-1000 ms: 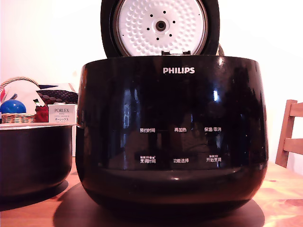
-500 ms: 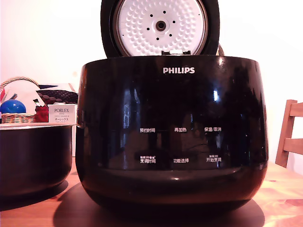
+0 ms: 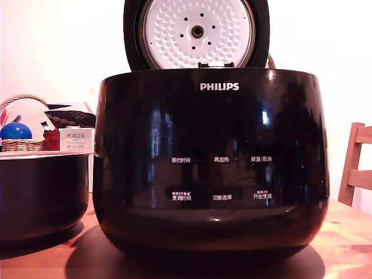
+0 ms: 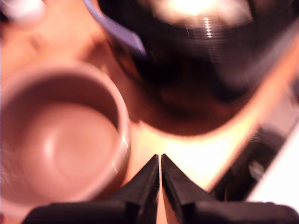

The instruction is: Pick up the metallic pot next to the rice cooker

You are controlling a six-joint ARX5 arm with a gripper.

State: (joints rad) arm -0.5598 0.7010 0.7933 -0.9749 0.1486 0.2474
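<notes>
Wrist view, nearest first: my pincer [image 4: 160, 161] has its two dark fingertips drawn together, only a hairline slit between them, and it holds nothing. Just beyond the tips lies the bare wooden desk [image 4: 196, 156]; to one side stands a round pale-walled vessel [image 4: 60, 140], seen from above and blurred, which I take to be the metallic pot's inside, though I cannot be sure. Beyond it looms a dark rounded body [image 4: 196, 70], also too blurred to name. Exterior view, near to far: the rice cooker [image 3: 210, 168] fills the frame, lid raised and its white dimpled plate showing; the metallic pot [image 3: 42, 195] stands on the desk [image 3: 349, 232] just beside it at the exterior view's left, dark-walled with a thin pale rim, and partly cut off by the frame edge. Behind the pot lie a white PORLEX box [image 3: 75, 140] and a basket [image 3: 22, 144] with a blue ball [image 3: 15, 132]. I judge the task at the approach step: no grasp is made. The next move calls for parting the fingertips, then setting them astride the pot's rim.
</notes>
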